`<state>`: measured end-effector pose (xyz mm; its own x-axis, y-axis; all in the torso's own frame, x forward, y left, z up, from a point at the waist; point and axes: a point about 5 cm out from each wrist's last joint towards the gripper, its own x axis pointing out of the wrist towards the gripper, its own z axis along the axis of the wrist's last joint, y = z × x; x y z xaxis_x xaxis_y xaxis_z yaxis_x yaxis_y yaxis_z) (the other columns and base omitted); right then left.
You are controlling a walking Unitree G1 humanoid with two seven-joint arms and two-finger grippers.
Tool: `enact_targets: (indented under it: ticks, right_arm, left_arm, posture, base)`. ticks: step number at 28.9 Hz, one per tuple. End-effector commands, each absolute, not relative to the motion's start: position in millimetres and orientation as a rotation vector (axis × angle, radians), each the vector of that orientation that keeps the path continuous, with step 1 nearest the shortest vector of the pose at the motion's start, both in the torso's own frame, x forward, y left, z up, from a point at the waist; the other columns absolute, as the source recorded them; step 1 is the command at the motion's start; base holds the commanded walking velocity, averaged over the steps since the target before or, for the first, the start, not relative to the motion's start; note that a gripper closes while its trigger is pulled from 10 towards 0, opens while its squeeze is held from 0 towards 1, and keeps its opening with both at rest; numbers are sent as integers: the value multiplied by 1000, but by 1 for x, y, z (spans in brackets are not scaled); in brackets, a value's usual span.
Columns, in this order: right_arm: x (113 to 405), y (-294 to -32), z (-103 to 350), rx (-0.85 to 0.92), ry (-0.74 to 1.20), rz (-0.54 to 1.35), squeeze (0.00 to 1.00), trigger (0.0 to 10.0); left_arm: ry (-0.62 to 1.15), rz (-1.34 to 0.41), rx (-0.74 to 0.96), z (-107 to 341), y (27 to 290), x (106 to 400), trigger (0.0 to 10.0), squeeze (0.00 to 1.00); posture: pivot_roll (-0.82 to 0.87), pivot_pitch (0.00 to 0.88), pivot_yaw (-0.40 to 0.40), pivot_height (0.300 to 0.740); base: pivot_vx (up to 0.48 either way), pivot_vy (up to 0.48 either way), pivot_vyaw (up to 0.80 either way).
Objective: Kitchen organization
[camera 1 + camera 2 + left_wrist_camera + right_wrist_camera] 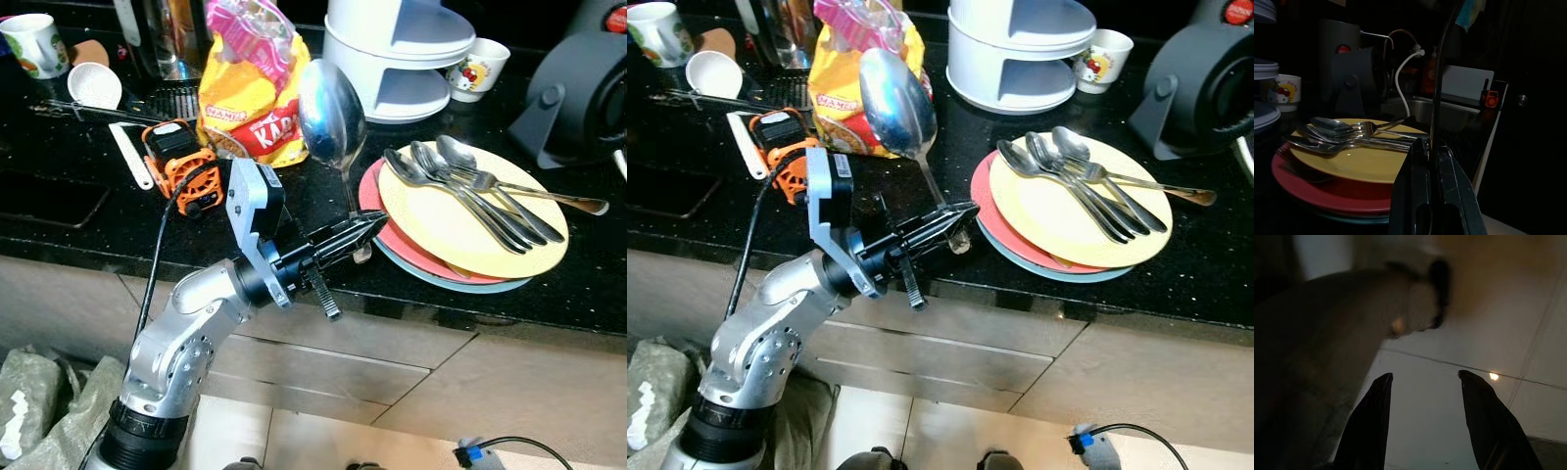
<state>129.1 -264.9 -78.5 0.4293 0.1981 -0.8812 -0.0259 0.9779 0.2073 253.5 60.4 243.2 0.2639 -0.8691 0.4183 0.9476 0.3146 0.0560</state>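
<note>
My left gripper (364,233) is shut on the handle of a large steel serving spoon (331,110), whose bowl stands up above the black counter (88,225). It hovers at the counter's front edge, just left of a stack of plates: a yellow plate (460,230) on a red plate (377,196) on a pale blue one. Several spoons and a fork (470,186) lie across the yellow plate. In the left wrist view the thin handle (1434,98) rises between my shut fingers (1415,191). My right gripper (1422,423) hangs open over the tiled floor.
A yellow and red snack bag (250,88) stands behind the spoon. An orange and black device (184,162) sits to the left, with mugs (34,44) beyond. A white tiered container (411,49), a small cup (477,67) and a dark appliance (578,88) line the back.
</note>
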Motion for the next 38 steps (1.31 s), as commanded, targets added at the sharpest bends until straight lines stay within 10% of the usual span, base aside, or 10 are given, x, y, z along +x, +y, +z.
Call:
enact_targets:
  ticks: [1,11,38]
  right_arm:
    - [121,-266,-83,178,1137,71,0,10000]
    - [117,-263,-93,169,1142,-281,0,10000]
    - [114,-239,-102,118,1200,-287,0,10000]
  left_arm:
    - [-419,-1235,-230,243,60,254,10000,0]
    - [-389,-1164,-229,238,63,265,10000,0]
    - [-417,-1232,-218,249,55,261,10000,0]
  posture:
    - [52,128,-3,740]
    - [52,116,-9,740]
    - [75,105,-5,740]
  base:
    - [0,0,0]
    - [0,-32,0]
    - [0,-343,0]
